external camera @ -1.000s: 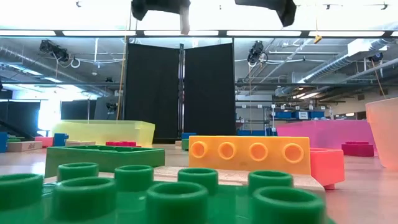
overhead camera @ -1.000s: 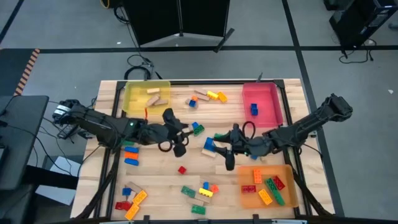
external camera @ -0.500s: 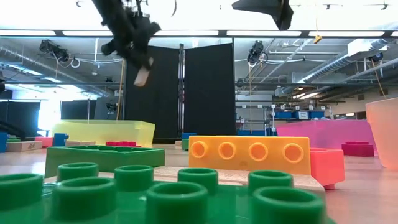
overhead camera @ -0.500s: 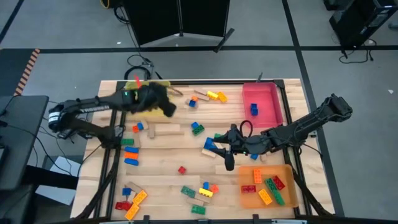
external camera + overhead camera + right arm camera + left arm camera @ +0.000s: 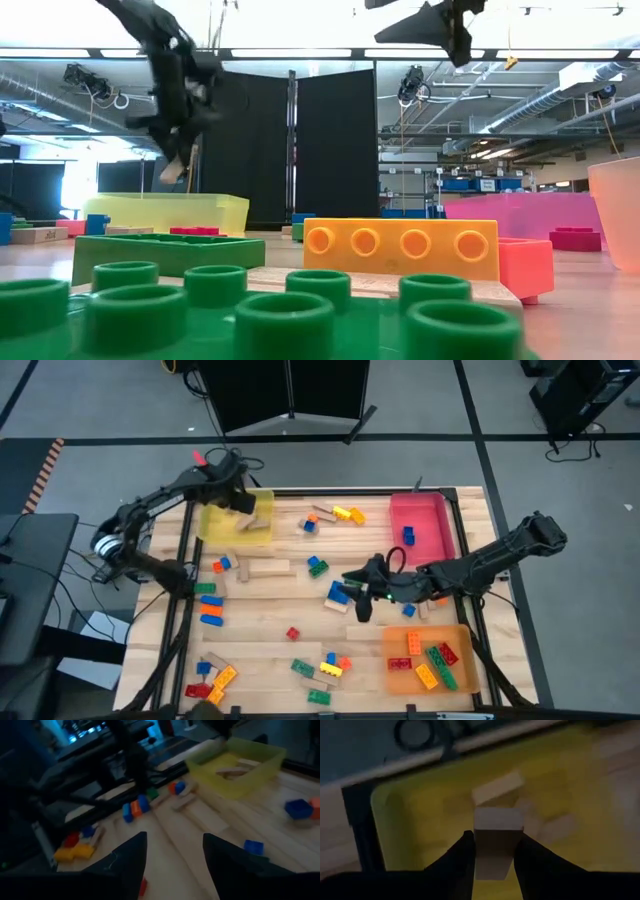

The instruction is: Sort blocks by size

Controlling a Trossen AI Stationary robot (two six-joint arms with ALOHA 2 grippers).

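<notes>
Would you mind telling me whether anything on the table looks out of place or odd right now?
Nothing looks damaged or spilled. Loose blocks lie scattered across the table, which fits unfinished sorting. The left end effector holds a wooden block above the yellow tray; the right end effector hovers open mid-table.

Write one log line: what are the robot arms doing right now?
left gripper: shut on wooden block, above yellow tray | right gripper: open, empty, mid-table | step: drop pending

Between the right gripper's (image 5: 172, 865) parted, empty fingers (image 5: 125, 865), scattered blocks (image 5: 135, 809) dot the wooden table (image 5: 185, 827), with the yellow tray (image 5: 235, 765) beyond holding tan pieces.
</notes>
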